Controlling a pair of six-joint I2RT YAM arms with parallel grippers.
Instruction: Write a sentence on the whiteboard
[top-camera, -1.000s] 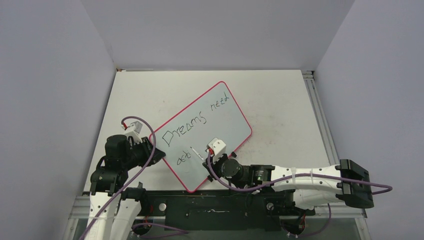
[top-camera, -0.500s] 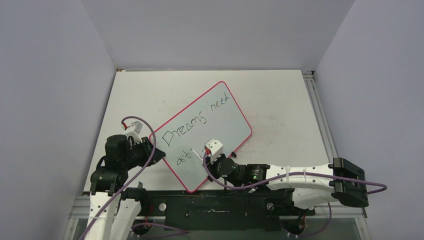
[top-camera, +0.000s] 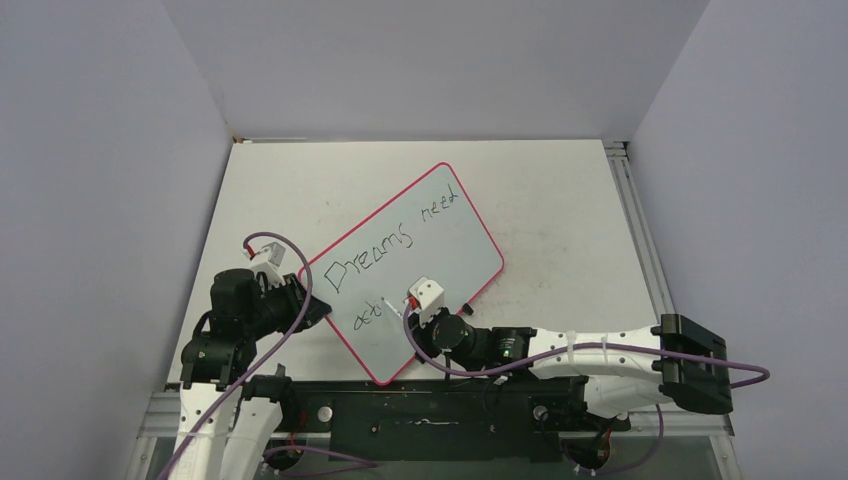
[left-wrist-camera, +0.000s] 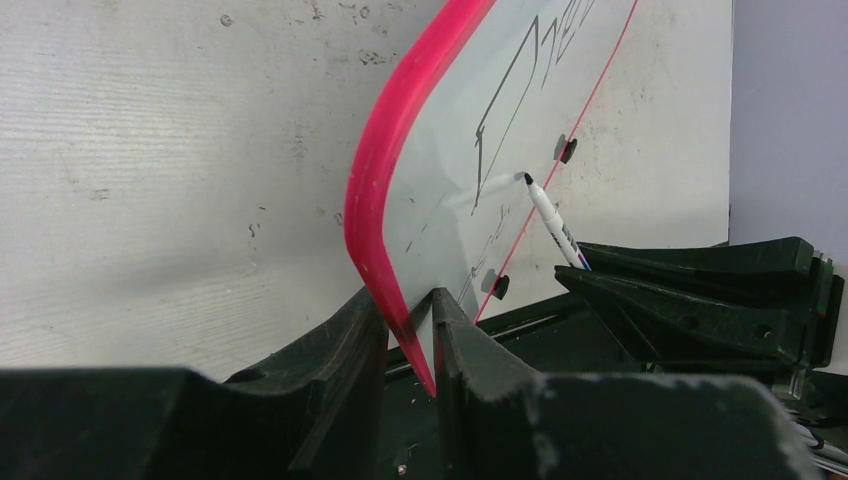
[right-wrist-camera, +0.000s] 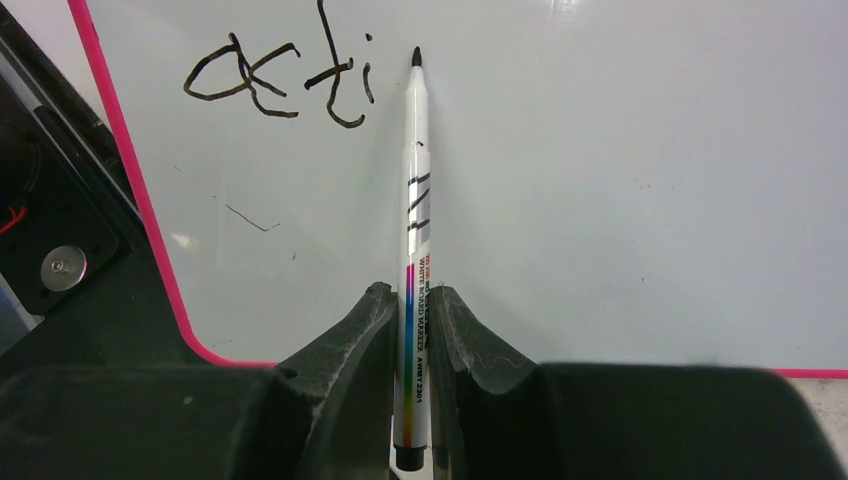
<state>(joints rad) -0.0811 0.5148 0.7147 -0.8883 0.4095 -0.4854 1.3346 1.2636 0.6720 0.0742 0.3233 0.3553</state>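
Black marker (right-wrist-camera: 415, 190) is clamped between the right fingers (right-wrist-camera: 378, 312), its tip just ahead of them, beside the last written letter "i" of the sentence (right-wrist-camera: 285, 75). The whiteboard (right-wrist-camera: 620, 180) lies under these fingers, and its pink rim is pinched at a corner by the left fingers (left-wrist-camera: 368, 330), nearly closed. For the next letter, light tip pressure and a steadily held board are advised. No container is seen.

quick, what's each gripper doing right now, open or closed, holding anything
left gripper: closed, clamped on the edge of the whiteboard
right gripper: closed, holding the marker
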